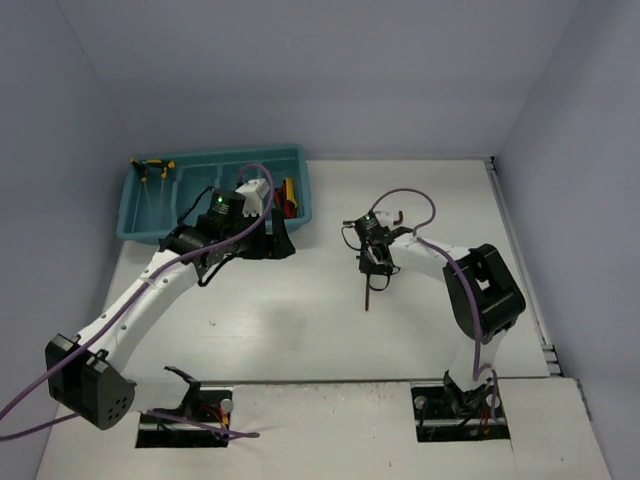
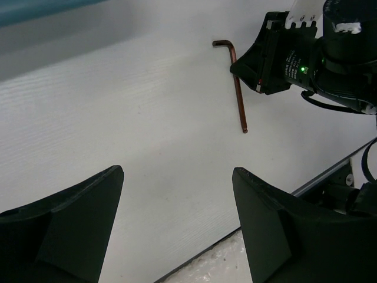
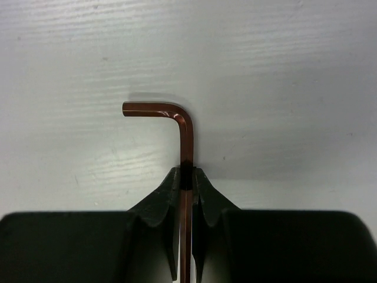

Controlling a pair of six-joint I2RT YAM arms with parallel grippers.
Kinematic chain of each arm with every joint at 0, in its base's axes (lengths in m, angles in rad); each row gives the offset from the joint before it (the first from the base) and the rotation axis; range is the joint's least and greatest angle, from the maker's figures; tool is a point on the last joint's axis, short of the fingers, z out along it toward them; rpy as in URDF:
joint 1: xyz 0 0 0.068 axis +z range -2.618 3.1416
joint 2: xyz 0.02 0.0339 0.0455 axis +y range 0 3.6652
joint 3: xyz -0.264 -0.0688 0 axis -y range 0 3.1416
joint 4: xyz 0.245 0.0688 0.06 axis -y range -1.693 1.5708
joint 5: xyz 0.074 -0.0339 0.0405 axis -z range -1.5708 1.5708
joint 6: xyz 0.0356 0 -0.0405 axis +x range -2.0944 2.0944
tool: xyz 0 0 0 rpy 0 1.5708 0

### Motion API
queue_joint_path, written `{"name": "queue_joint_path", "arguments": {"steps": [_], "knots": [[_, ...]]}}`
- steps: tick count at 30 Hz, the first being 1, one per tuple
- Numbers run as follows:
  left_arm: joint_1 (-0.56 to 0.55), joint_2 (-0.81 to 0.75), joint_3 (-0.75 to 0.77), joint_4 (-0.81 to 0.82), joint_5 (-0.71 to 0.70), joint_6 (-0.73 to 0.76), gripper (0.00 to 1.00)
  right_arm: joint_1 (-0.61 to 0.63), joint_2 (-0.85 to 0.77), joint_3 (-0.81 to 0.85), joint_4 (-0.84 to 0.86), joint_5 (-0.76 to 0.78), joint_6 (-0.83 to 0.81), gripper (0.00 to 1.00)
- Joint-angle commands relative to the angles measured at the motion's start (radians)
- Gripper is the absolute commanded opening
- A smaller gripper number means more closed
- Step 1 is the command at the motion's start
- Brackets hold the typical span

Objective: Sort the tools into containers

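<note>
A dark L-shaped hex key (image 3: 186, 132) is clamped by its long shank between the fingers of my right gripper (image 3: 186, 175), which is shut on it. The short leg points left in the right wrist view. From above, the key (image 1: 369, 296) runs from that gripper (image 1: 376, 268) toward the near edge, mid-table. Whether it rests on the table or hangs just above it I cannot tell. The left wrist view also shows the key (image 2: 238, 88). My left gripper (image 2: 178, 172) is open and holds nothing, near the front right corner of the teal tray (image 1: 132, 215).
Yellow-handled screwdrivers (image 1: 151, 166) lie in the tray's far left compartment. Red and yellow handles (image 1: 288, 195) lie at its right end, partly hidden by my left arm (image 1: 225, 215). The table's near edge (image 2: 321, 177) shows in the left wrist view.
</note>
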Motion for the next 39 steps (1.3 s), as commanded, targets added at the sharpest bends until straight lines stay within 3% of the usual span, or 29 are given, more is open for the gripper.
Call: {"name": "queue_joint_path", "arguments": {"steps": [1, 15, 21, 28, 39], "knots": [[-0.011, 0.004, -0.007, 0.216, 0.049, -0.124, 0.72, 0.005, -0.115, -0.038, 0.130, -0.099, -0.042, 0.00], [-0.139, 0.106, -0.065, 0.392, 0.062, -0.207, 0.72, -0.004, -0.304, -0.048, 0.282, -0.253, 0.028, 0.00], [-0.172, 0.127, -0.076, 0.427, 0.065, -0.206, 0.71, -0.014, -0.331, -0.005, 0.312, -0.308, 0.077, 0.00], [-0.182, 0.162, -0.072, 0.424, 0.055, -0.188, 0.63, -0.042, -0.349, -0.007, 0.374, -0.395, 0.147, 0.00], [-0.224, 0.262, -0.005, 0.470, 0.046, -0.209, 0.63, -0.045, -0.373, -0.030, 0.445, -0.436, 0.207, 0.00]]}}
